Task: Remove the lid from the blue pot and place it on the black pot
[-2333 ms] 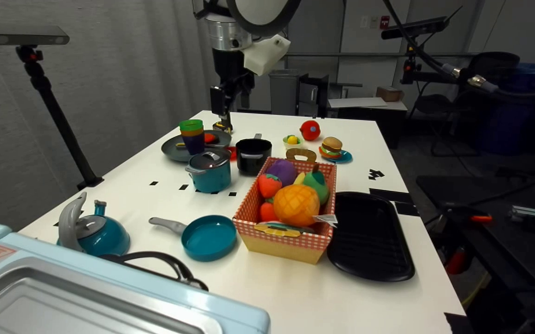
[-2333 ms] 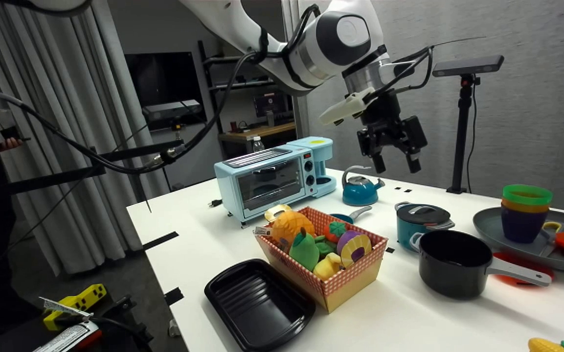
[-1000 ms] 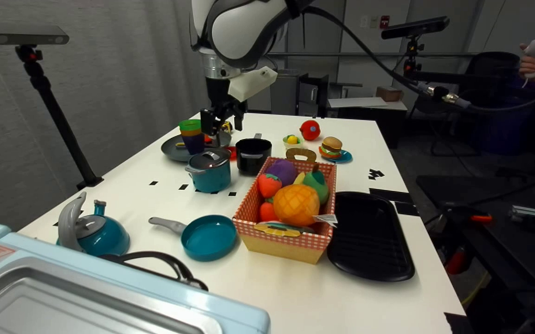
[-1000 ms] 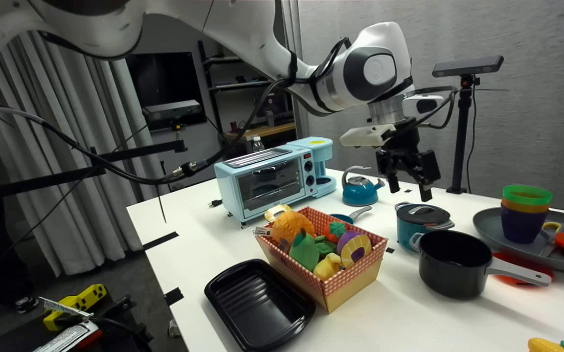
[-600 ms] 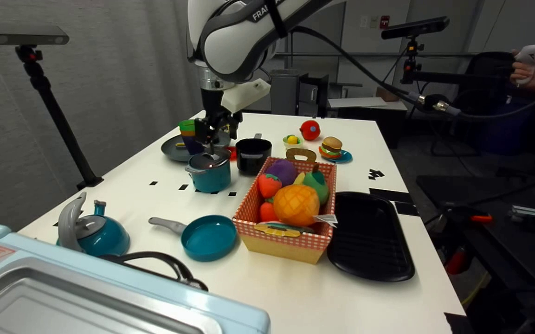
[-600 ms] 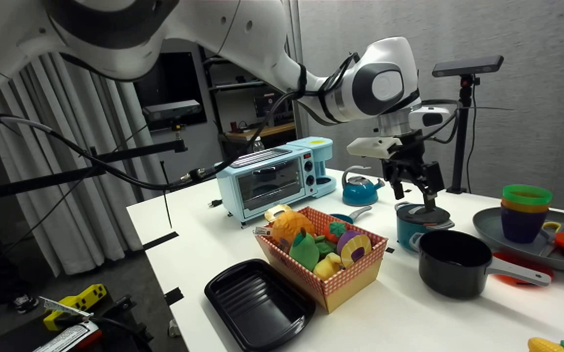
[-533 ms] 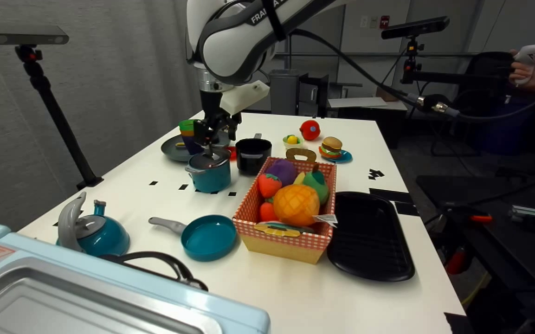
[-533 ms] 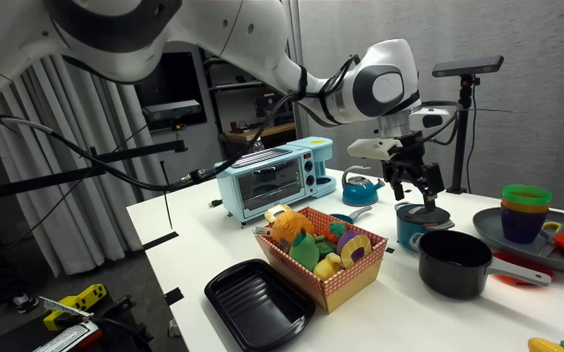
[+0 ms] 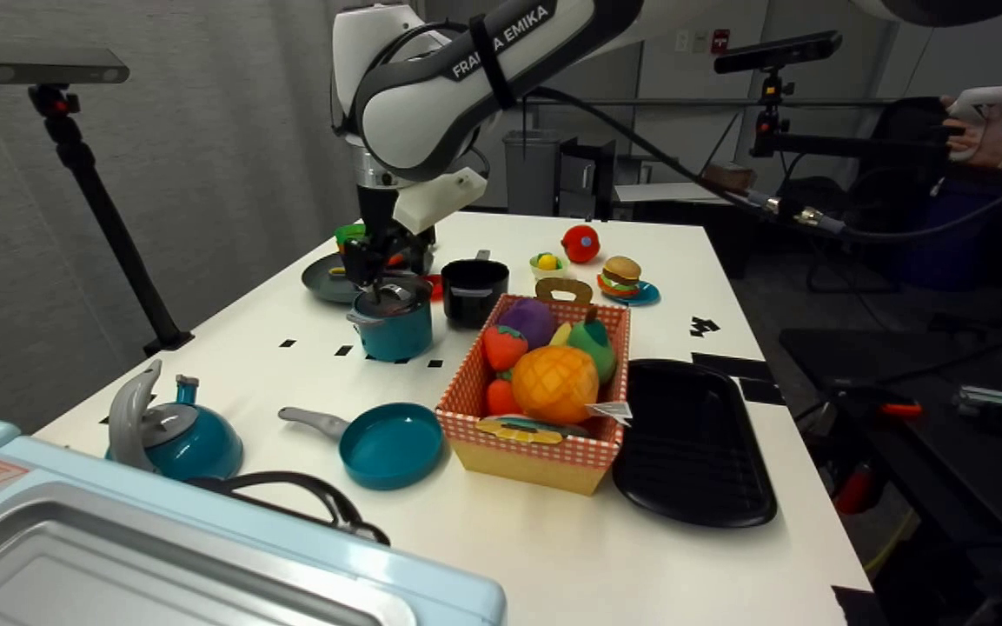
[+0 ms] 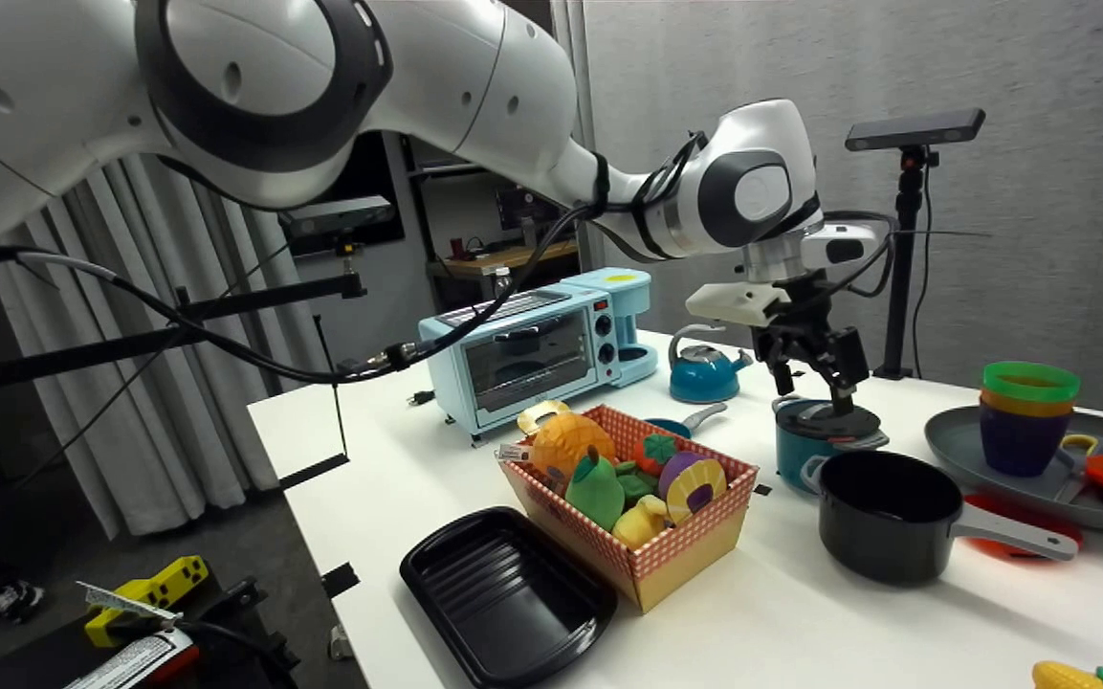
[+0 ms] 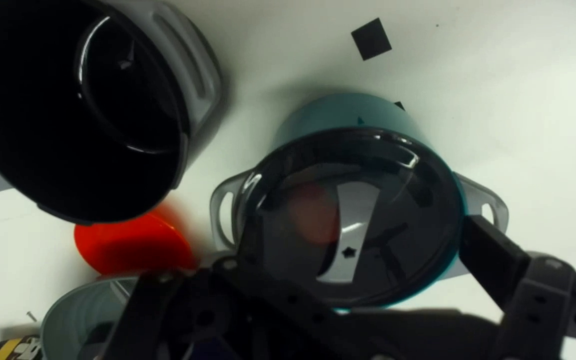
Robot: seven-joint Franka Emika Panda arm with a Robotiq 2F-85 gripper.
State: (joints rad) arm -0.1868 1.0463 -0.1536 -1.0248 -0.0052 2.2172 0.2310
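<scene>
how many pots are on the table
2: the blue pot, with the lid on it, below the gripper, and the black pot beside it, uncovered. The inside of the oven is too dark to rule out another.

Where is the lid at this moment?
In the wrist view, the lid sits on the blue pot, right of centre and under the open hand, with the black pot to its upper left.
</scene>
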